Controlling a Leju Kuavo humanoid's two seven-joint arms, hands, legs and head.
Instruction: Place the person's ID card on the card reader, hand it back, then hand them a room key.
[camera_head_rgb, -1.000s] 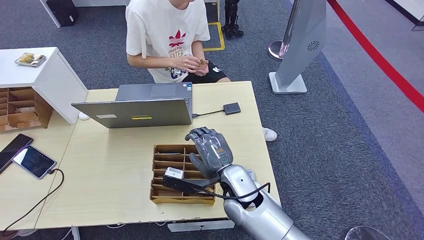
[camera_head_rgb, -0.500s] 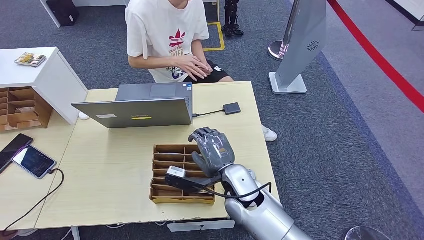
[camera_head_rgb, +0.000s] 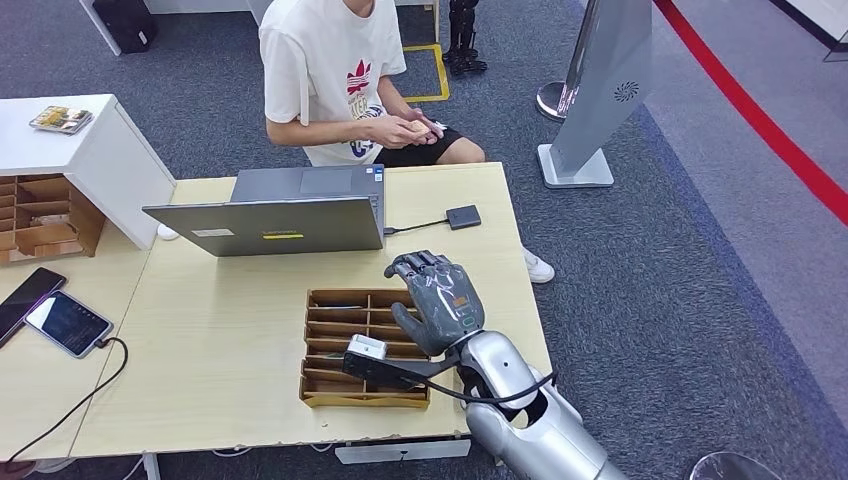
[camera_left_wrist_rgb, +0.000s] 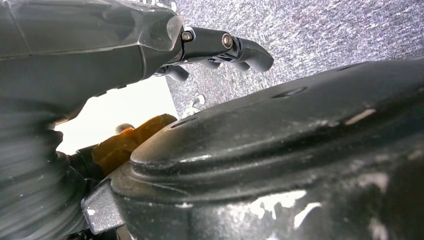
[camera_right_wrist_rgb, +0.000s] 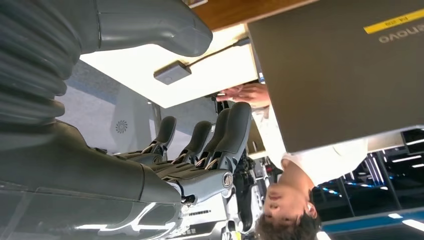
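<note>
Wooden desk (camera_head_rgb: 220, 330) on grey carpet. Reader (camera_head_rgb: 463, 216) at 12 bare; person (camera_head_rgb: 340, 70) holds small item. Right hand (camera_head_rgb: 440, 300) empty, fingers apart, over tray (camera_head_rgb: 345, 345). Left hand (camera_left_wrist_rgb: 220, 45): grip unclear. Likely key pickup remains.

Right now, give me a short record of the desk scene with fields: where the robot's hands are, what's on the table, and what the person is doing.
right hand: empty, fingers apart, above the right edge of the wooden divider tray
left hand: hangs beside the robot's body over grey carpet, holds nothing visible
card reader: small dark box, cabled to the laptop, nothing on it
phones: two, on the table at the robot's left
person: seated behind the table, hands together at lap; what they hold is too small to tell
</note>
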